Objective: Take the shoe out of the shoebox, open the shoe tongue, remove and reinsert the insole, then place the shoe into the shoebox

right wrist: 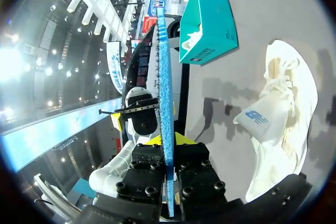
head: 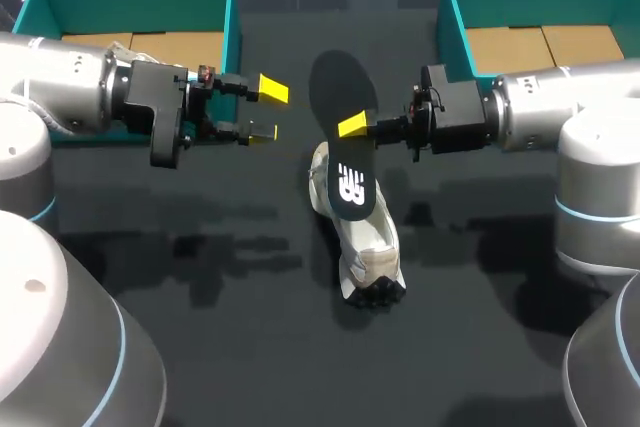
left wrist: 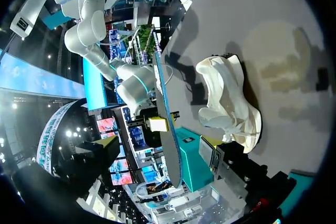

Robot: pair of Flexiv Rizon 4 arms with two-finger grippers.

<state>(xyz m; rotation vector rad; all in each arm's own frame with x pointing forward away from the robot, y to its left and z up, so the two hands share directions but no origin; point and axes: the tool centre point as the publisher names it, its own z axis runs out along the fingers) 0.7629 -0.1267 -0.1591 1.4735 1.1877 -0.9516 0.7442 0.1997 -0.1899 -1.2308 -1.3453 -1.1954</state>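
Head view, starting at the far left corner of the table point(head: 250, 337): a teal shoebox point(head: 232, 22) stands open, its brown cardboard floor showing. The left arm comes in just in front of it, and the left gripper point(head: 267, 110) hangs over the dark tabletop with its two yellow tips spread apart and nothing between them. Near the table's middle is the black insole point(head: 338, 97), raised off the surface with its flat face toward the camera and a white mark on its lower part. Below it the white shoe point(head: 372, 247) lies on the table, outside both boxes, its dark sole end pointing toward the near edge. The right gripper point(head: 358, 127) meets the insole at its right edge and pinches it; one yellow tip shows against the black face. Behind the right arm, at the far right corner, stands a second teal shoebox point(head: 452, 17), also open. In the left wrist view the insole point(left wrist: 169, 129) appears edge-on as a thin strip, standing clear of the shoe point(left wrist: 228, 98), whose opening gapes. In the right wrist view the insole point(right wrist: 166, 77) runs straight out from between the fingers, blue along its edge, with the shoe point(right wrist: 286, 108) lying off to one side on the table
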